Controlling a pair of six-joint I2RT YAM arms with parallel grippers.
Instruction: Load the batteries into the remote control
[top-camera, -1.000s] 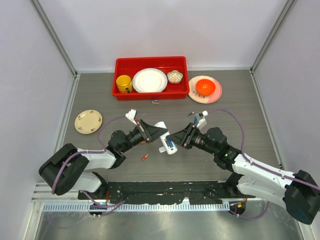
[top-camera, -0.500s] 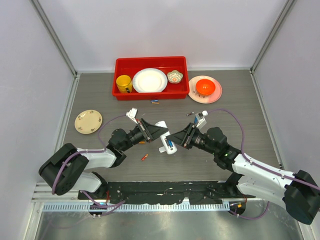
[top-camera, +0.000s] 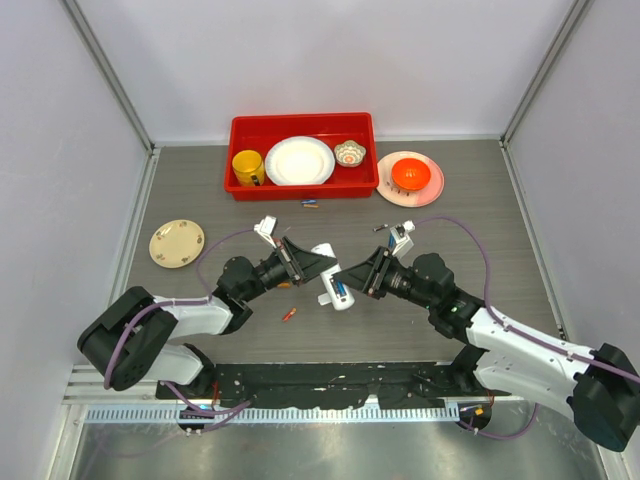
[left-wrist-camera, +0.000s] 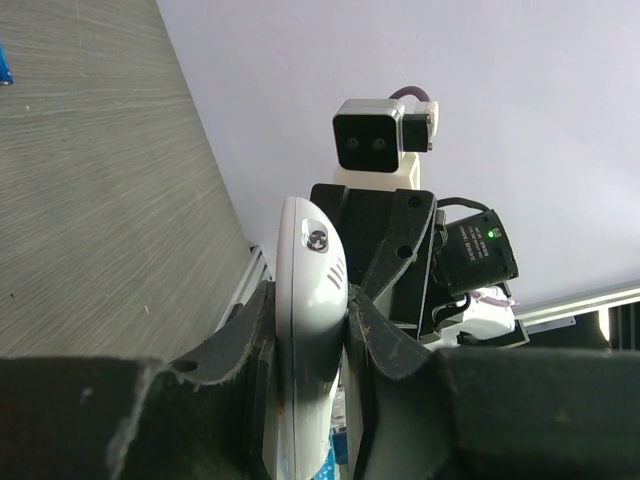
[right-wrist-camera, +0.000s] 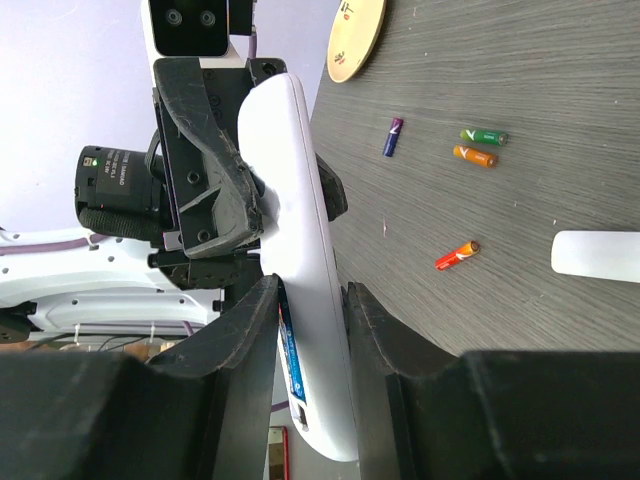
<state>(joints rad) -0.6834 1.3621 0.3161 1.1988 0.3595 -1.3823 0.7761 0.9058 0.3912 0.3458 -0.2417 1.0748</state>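
The white remote control (top-camera: 331, 277) hangs above the table's middle, held from both sides. My left gripper (top-camera: 316, 266) is shut on its rounded upper end (left-wrist-camera: 305, 300). My right gripper (top-camera: 352, 281) is shut on its lower half (right-wrist-camera: 305, 260), one finger on the slot face and the other on the back. A blue battery (right-wrist-camera: 291, 352) lies in the slot, also visible from above (top-camera: 340, 290). Loose batteries lie on the table: a red-orange one (right-wrist-camera: 457, 256) (top-camera: 289, 315), an orange one (right-wrist-camera: 475, 156), a green one (right-wrist-camera: 484, 136) and a dark blue one (right-wrist-camera: 393, 137).
A flat white cover piece (right-wrist-camera: 595, 253) lies on the table below the remote. A red tray (top-camera: 240, 188) with a yellow mug, plate and bowl stands at the back, with two batteries (top-camera: 311, 204) in front of it. A beige plate (top-camera: 177, 243) lies left, a pink plate with an orange bowl (top-camera: 410, 177) back right.
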